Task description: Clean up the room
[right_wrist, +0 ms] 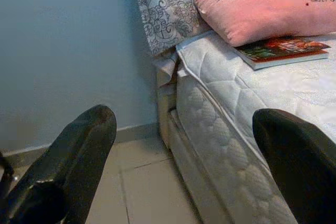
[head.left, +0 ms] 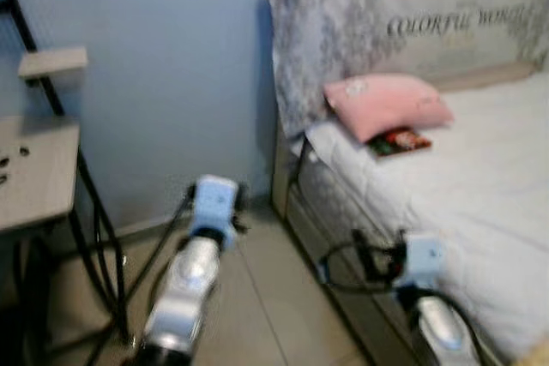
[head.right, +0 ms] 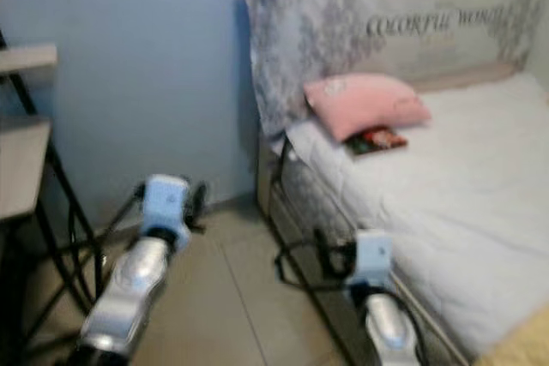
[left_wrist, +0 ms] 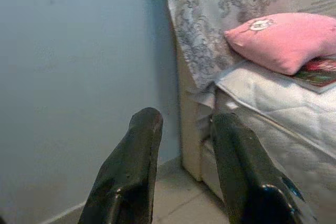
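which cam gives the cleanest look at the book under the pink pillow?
Right wrist view: the book is sharp, cover and page edge visible, lying on the mattress with the pink pillow resting on its far edge. Left wrist view cuts it off at the frame edge. Both eye views show it whole but small and blurred.

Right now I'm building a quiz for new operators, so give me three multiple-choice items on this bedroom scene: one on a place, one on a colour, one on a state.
1. Where does the book lie?
A. on the floor
B. on the mattress, partly under the pillow
C. on the side table

2. What colour is the pillow?
A. pink
B. green
C. black

3. How does the right gripper stand?
A. shut on the book
B. shut on the pillow
C. open, holding nothing

Answers:
1. B, the right wrist view shows the pillow's edge over the book.
2. A, it is pink in every view.
3. C, its fingers stand wide apart with floor and bed between them.
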### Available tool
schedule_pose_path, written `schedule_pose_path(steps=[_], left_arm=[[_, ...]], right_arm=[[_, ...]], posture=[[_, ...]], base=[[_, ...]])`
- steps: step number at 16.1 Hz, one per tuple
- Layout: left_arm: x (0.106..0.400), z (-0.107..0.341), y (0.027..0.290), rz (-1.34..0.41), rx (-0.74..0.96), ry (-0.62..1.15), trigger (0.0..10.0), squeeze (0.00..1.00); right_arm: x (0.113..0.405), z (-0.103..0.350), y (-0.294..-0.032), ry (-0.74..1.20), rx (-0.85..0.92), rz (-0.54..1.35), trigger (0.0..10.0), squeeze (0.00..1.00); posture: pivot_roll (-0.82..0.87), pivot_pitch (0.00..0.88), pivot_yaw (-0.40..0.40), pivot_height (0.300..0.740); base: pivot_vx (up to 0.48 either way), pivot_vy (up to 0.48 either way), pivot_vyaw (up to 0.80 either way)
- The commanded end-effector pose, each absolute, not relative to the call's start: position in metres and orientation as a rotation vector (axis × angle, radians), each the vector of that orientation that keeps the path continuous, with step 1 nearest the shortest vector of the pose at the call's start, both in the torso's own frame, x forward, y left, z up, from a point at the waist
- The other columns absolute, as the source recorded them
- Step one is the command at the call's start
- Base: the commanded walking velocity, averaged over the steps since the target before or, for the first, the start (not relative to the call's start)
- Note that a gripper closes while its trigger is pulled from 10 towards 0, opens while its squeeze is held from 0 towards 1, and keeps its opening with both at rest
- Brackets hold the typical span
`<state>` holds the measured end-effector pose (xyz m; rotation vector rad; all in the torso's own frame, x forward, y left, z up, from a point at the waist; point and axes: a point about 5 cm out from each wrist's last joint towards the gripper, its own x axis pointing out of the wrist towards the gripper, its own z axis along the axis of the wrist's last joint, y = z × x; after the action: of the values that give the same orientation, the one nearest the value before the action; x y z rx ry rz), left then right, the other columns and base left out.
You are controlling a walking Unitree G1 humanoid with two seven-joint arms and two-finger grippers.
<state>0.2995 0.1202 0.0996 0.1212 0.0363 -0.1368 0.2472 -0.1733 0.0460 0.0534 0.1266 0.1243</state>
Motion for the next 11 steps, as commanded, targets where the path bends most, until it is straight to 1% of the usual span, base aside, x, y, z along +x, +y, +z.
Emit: schedule_pose_path(steps=[1, 4, 11], left_arm=[[0.302, 0.104, 0.112, -0.164, 0.125, 0.023, 10.0, 0.00], [0.310, 0.107, 0.115, -0.167, 0.124, 0.025, 10.0, 0.00], [0.311, 0.101, 0.116, -0.134, 0.086, 0.063, 10.0, 0.00]], right_arm=[[0.247, 0.044, -0.180, 0.140, 0.050, 0.110, 10.0, 0.00], [0.246, 0.043, -0.179, 0.135, 0.054, 0.099, 10.0, 0.00], [0.244, 0.042, -0.184, 0.154, 0.046, 0.104, 10.0, 0.00]], posture=[[0.08, 0.000, 0.029, 0.740], [0.08, 0.000, 0.045, 0.740], [0.07, 0.000, 0.024, 0.740]], base=[[0.480, 0.000, 0.45], [0.480, 0.000, 0.45], [0.480, 0.000, 0.45]])
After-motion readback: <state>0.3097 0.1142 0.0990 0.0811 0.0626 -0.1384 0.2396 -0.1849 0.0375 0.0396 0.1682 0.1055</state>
